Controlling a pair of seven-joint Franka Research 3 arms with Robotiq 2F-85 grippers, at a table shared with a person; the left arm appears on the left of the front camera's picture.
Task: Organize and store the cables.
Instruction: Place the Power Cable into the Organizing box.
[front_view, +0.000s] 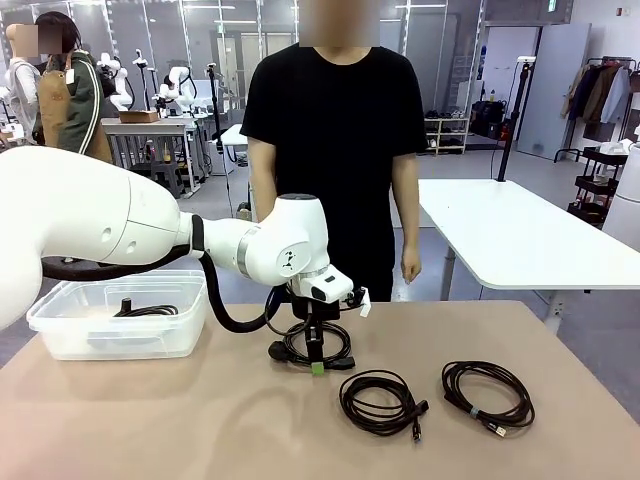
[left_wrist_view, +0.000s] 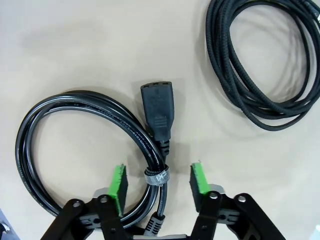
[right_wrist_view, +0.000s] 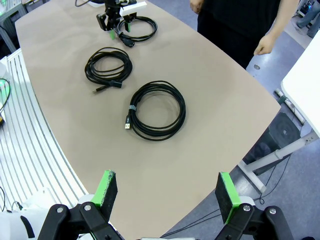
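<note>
While one cable (front_view: 150, 311) sits in clear bin (front_view: 70, 338), left hand (left_wrist_view: 157, 174) apart astride tied cable (left_wrist_view: 156, 107), right hand (right_wrist_view: 167, 189) apart.

At the left end of the surface (front_view: 150, 420), a bin (front_view: 60, 330) with one coiled cable (front_view: 150, 311) inside. Right of the bin, near the middle, a second coil (front_view: 342, 340) under the left gripper (front_view: 317, 368), jaws either side of its banded strands and apart from them. Nearer the robot and further right, a third coil (front_view: 378, 402); just beside it on the right, a fourth coil (front_view: 487, 393). Behind the far edge, a person (front_view: 335, 130).
</note>
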